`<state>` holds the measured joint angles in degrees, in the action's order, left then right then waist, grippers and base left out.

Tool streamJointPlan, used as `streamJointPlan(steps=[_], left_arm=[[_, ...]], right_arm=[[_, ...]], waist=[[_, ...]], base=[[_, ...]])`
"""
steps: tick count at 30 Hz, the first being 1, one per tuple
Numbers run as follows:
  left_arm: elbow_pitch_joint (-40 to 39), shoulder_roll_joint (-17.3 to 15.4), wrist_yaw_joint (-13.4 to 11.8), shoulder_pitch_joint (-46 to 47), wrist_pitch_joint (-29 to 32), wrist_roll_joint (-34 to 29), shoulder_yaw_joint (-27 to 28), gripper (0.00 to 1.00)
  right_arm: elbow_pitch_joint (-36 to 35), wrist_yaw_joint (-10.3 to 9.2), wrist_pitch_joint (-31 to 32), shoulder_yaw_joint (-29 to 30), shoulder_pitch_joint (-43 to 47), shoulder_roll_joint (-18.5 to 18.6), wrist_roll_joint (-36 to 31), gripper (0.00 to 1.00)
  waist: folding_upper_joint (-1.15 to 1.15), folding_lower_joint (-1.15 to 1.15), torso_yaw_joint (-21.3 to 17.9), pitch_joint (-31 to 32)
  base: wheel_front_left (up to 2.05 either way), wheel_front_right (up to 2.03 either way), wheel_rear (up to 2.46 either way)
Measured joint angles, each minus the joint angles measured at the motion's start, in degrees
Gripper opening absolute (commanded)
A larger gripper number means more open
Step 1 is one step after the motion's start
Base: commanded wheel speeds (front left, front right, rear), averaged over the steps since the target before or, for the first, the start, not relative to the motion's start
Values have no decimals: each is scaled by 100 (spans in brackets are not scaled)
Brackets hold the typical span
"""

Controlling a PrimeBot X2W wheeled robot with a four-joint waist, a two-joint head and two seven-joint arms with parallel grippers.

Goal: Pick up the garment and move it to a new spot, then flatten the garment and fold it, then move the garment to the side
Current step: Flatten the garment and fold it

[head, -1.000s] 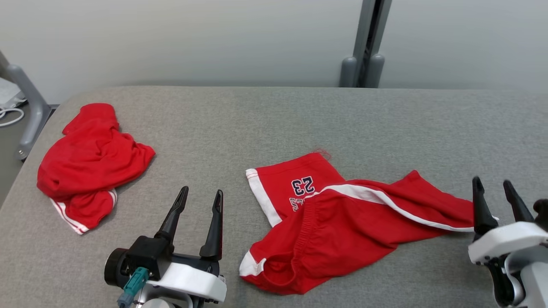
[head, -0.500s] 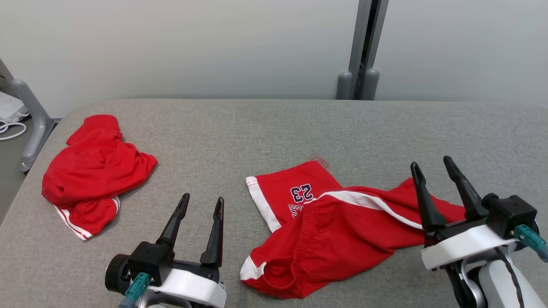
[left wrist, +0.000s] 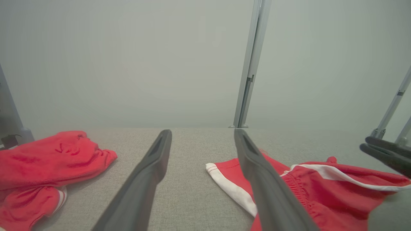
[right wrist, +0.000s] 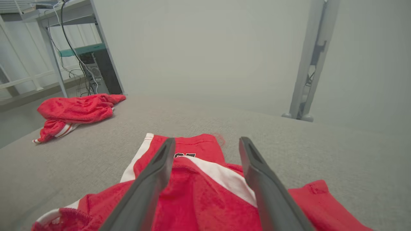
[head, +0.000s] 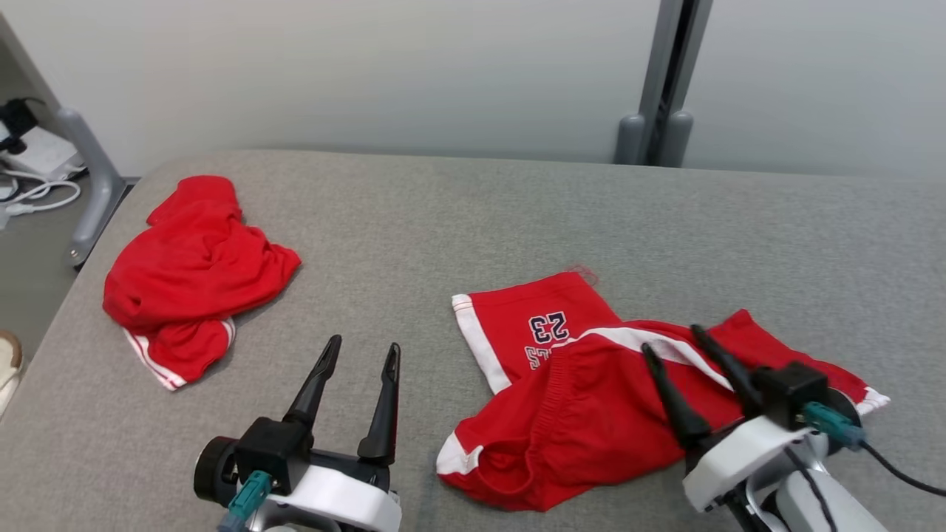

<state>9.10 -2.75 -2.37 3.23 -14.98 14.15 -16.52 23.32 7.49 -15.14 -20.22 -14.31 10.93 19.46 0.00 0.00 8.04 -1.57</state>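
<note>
The garment (head: 591,414) is a pair of red shorts with white stripes and a dark "23", lying rumpled on the grey table at centre right. My right gripper (head: 671,338) hovers open over its right leg, and the fabric (right wrist: 205,199) lies under the two spread fingers without being held. To the left of the garment's waistband (left wrist: 298,192), my left gripper (head: 365,342) stands open above bare table with nothing between its fingers. The right gripper's fingers (left wrist: 385,152) show at the right edge of the left wrist view.
A second red garment (head: 196,273) lies crumpled at the table's far left. The grey padded table (head: 443,222) ends at a wall with a grey post (head: 665,111). A metal leg (head: 89,185), cables and a beige object (head: 7,362) are off the left edge.
My right gripper has swung left and inward, from beyond the garment's right end to over its right leg. The head camera has shifted. The left gripper has stayed put.
</note>
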Motion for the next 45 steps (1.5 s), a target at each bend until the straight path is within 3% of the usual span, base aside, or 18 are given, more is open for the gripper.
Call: streamJointPlan(steps=[9,17,23,24,25,30,38,40,45], left_arm=[[21,-1,-30,84,0,81,-156,100],[42,0,-48,113,0,135,-214,100],[62,-1,-53,110,0,131,-201,100],[65,-1,-46,110,0,122,-201,100],[66,0,-46,111,0,118,-203,100],[69,0,-47,153,0,107,-204,100],[88,0,-46,133,0,60,-203,100],[87,-1,-46,114,0,58,-200,100],[85,-1,-46,87,0,57,-169,100]], right_arm=[[1446,1,53,-1880,-1082,389,962,100],[2346,1,167,-2769,-1850,628,1508,100],[2535,1,509,-3454,-1997,744,2236,100],[2539,1,606,-3566,-2012,776,2386,41],[2529,1,678,-3693,-2029,814,2506,0],[2554,1,365,-4118,-2224,944,2853,0],[2594,1,43,-4337,-2393,916,2950,0],[2528,1,41,-4136,-2458,926,2900,0],[2065,1,23,-2960,-2579,989,2376,0]], waist=[[0,0,375,-202],[0,0,690,-302],[0,0,791,-315],[0,0,795,-317],[0,0,798,-319],[0,0,772,-315],[0,0,677,-214],[0,0,650,-179],[0,0,562,-108]], base=[[0,0,0],[0,0,0],[0,0,0],[0,0,0],[0,0,0],[0,0,0],[0,0,0],[0,0,0],[0,0,0]])
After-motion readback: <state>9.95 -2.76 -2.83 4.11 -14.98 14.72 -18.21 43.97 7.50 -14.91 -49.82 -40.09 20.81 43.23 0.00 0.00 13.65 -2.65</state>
